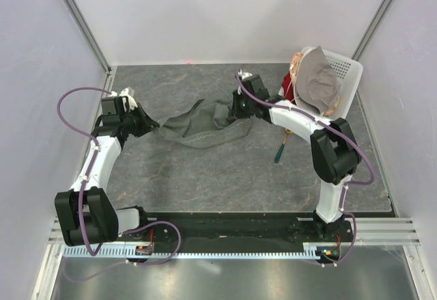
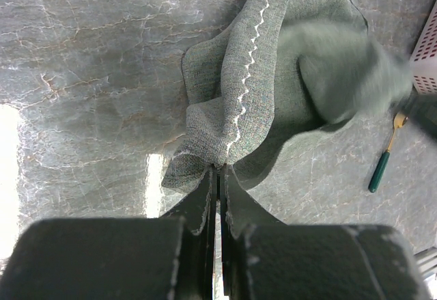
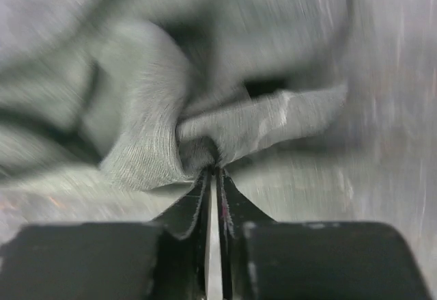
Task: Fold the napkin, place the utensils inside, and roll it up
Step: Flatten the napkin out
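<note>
Napkin (image 1: 201, 126) strung out in a rumpled band across the far half of the bench (image 1: 205, 184), and from the top camera both arms are on it. The left gripper (image 1: 151, 124) has the band's left end, over toward the left edge. The right gripper (image 1: 235, 112) is at the right end, near the middle of the far edge. The spoon (image 1: 280, 150) lies apart from the cloth, right of centre and partly under the right arm, with its teal handle toward the near edge. In the far right corner a white basket (image 1: 345, 74) sits tilted, with a paler grey cloth (image 1: 317, 81) spilling out of it.

Left wrist camera now: the left gripper (image 2: 218, 170) is clenched tight, its jaws pinching a gathered corner of the napkin (image 2: 246, 95). The pale zigzag hem (image 2: 249, 61) runs straight up from the fingertips. Beyond that the cloth is motion-blurred. The spoon (image 2: 382, 163) rests on the bare bench to the right, gold bowl up and handle down, clear of the napkin. One corner of the basket (image 2: 427, 47) pokes in at the right edge.

Right wrist camera: it's a blurry picture, but the right gripper (image 3: 213, 171) is closed on a bunched fold of the napkin (image 3: 150, 143). The cloth puckers right at the tips.
</note>
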Robot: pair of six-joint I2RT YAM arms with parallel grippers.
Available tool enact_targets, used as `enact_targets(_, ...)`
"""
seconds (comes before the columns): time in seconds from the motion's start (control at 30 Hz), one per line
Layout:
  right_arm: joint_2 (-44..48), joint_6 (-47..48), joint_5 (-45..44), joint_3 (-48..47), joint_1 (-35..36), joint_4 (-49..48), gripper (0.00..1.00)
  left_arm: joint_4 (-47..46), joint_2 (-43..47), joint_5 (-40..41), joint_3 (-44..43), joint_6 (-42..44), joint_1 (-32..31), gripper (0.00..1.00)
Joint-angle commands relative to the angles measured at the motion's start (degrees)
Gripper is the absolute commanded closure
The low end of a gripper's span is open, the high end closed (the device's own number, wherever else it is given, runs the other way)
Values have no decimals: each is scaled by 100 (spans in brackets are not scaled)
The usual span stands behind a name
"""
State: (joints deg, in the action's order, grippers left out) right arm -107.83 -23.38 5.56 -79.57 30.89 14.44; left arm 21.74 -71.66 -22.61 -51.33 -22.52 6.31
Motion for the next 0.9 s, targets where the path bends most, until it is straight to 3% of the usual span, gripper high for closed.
enact_targets(0.0,-518,211,165,-1393,-40,-231,91,-179,-41,99,-26,-33,37,98)
enact_targets(0.07,-660,184,85,-1719,-57,-222,82,-170,-76,99,-17,-50,37,98)
enact_targets(0.1,-730,184,85,-1772,-66,-213,65,-170,-94,108,-17,-50,37,98)
enact_targets(0.17,-713,176,-37,-1677,-84,-196,50,-179,-155,108,-9,-59,46,98)
enact_targets(0.2,-609,149,-99,-1563,-101,-187,38,-170,-173,116,-9,-68,55,98)
enact_targets(0.3,-292,79,-275,-948,-206,-204,28,-178,-252,99,-26,-77,81,98)
enact_targets(0.53,438,-228,-521,580,-601,-301,24,-196,-305,20,-35,-94,152,98)
enact_targets(0.87,789,-571,-390,1189,-892,-433,23,-205,-322,29,-35,-94,178,98)
